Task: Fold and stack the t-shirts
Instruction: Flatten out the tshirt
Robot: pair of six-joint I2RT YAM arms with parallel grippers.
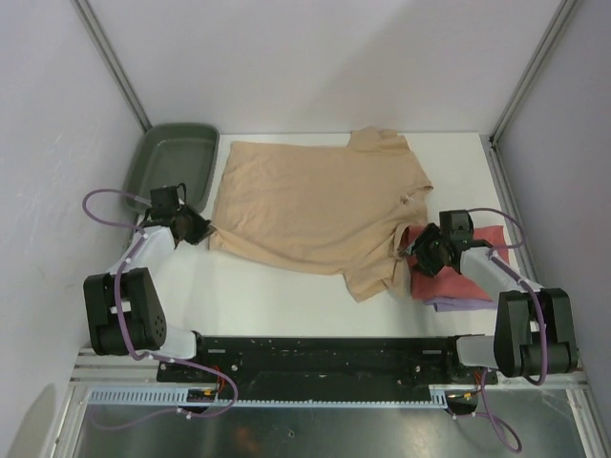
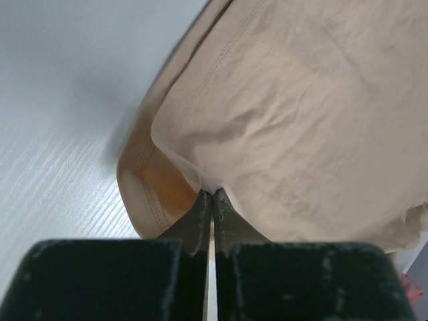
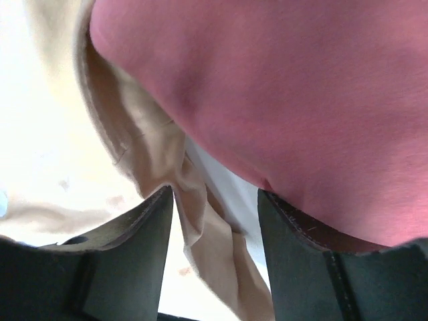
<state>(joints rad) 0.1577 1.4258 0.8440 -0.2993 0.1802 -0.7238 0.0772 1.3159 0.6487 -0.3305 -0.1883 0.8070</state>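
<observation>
Tan t-shirt [image 1: 310, 205]: spread open across the middle of the worktop [image 1: 286, 296], hem to the left, collar and both sleeves to the right; near sleeve reaching toward the arm bases.
Left fingers [image 1: 200, 229]: clenched on the near-left hem corner of the tan t-shirt, just beside the tray.
Left wrist view: fingers [image 2: 199, 217] pressed together with tan cloth [image 2: 301, 100] pinched at the tips; hem edge curled under to the left, lifted off the pale worktop [image 2: 60, 134].
Right fingers [image 1: 420, 250]: released, at the right edge of the tan t-shirt by the collar, between it and the folded pile.
Right wrist view: fingers [image 3: 144, 227] standing apart, a loose strip of tan cloth [image 3: 154, 154] lying in the gap, not squeezed; coral cloth [image 3: 281, 87] filling the upper right, touching the right-hand finger.
Coral-red t-shirt [image 1: 485, 240]: folded, at the right side of the worktop, partly hidden by the right arm.
Lavender t-shirt [image 1: 449, 303]: folded, under the coral-red t-shirt, only its near edge showing.
Dark green tray [image 1: 158, 157]: far-left corner of the worktop, just left of the tan t-shirt.
</observation>
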